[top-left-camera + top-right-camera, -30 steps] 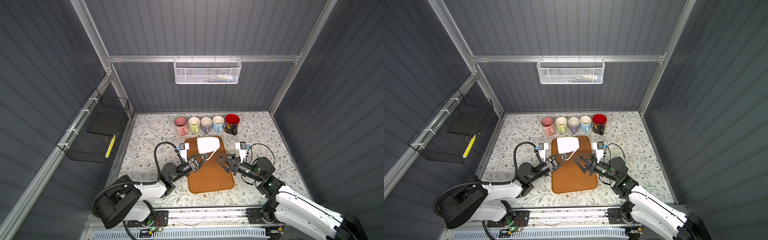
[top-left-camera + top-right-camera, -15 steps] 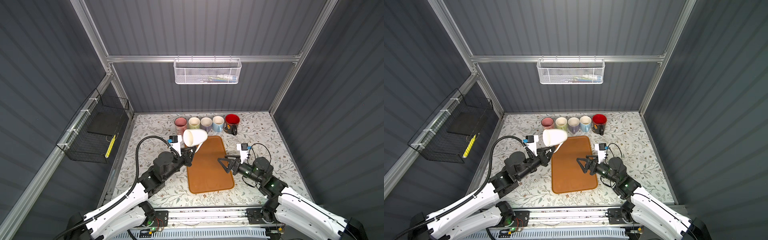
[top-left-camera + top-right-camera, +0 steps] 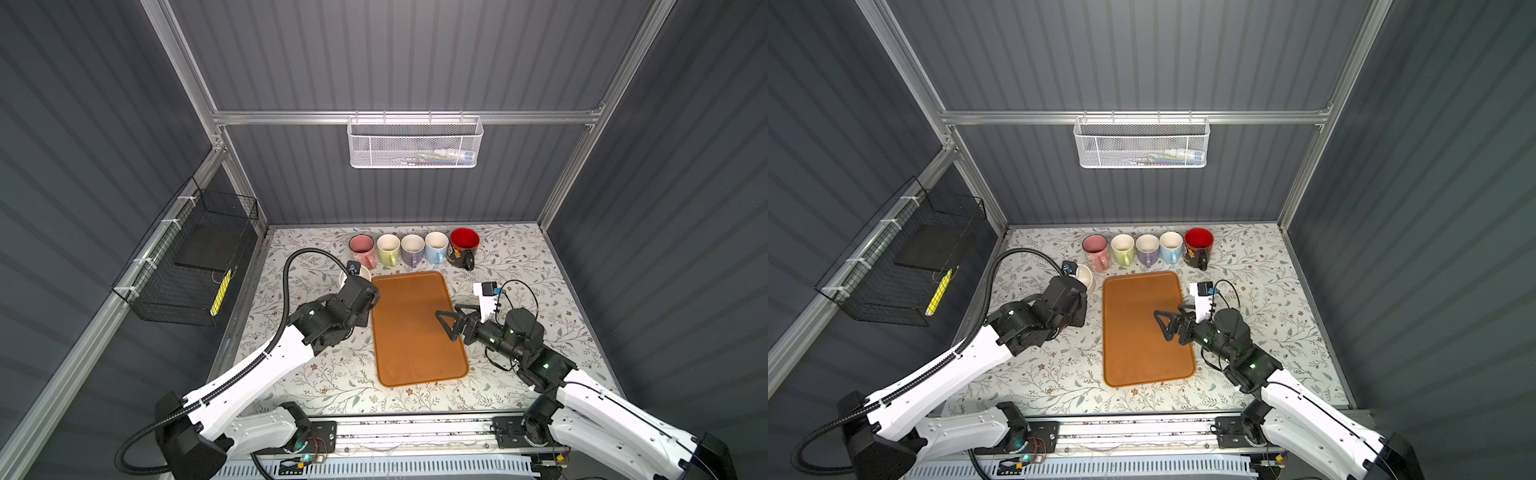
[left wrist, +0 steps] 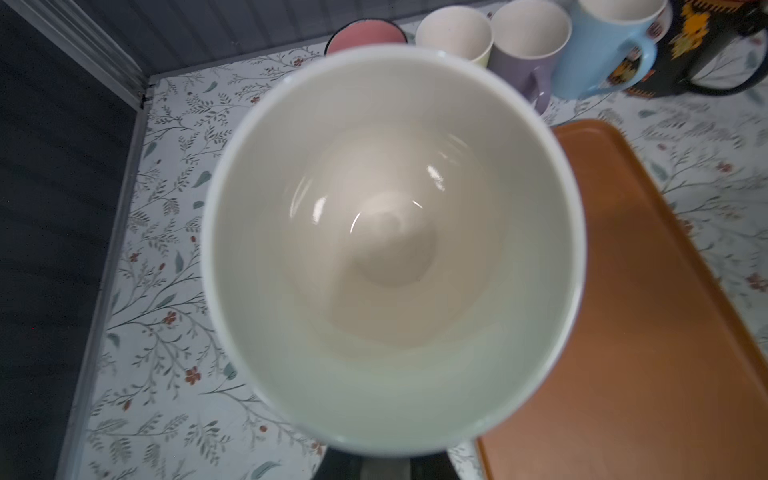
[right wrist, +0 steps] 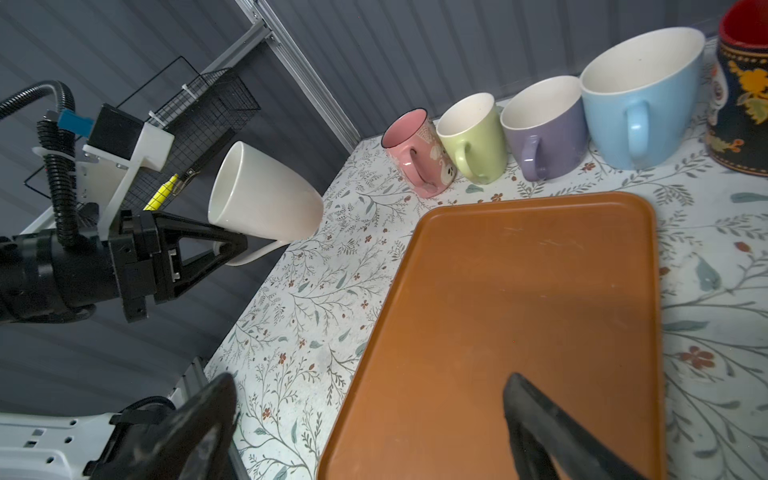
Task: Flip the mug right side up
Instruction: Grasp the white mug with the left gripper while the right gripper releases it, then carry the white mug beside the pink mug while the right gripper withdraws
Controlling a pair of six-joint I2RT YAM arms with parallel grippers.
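The white mug [image 5: 262, 195] hangs tilted left of the orange tray [image 5: 519, 291], mouth up and toward the left wrist camera, base low over the table. My left gripper [image 5: 230, 249] is shut on its handle. The mug's inside fills the left wrist view [image 4: 390, 249]. In both top views only part of its rim [image 3: 356, 275] [image 3: 1087, 277] shows past the left wrist. My right gripper [image 3: 451, 322] [image 5: 370, 380] stands open with nothing between its fingers, over the right half of the tray [image 3: 415, 353].
Several upright mugs line the back of the table: pink [image 3: 360, 245], green [image 3: 388, 247], purple [image 3: 412, 247], blue [image 3: 436, 245], and red and black [image 3: 464, 245]. A black wire basket [image 3: 187, 270] hangs on the left wall. A white one [image 3: 415, 143] hangs on the back wall.
My left arm has carried the mug left and turned its mouth upward. My right gripper has opened wider and drawn back to the right.
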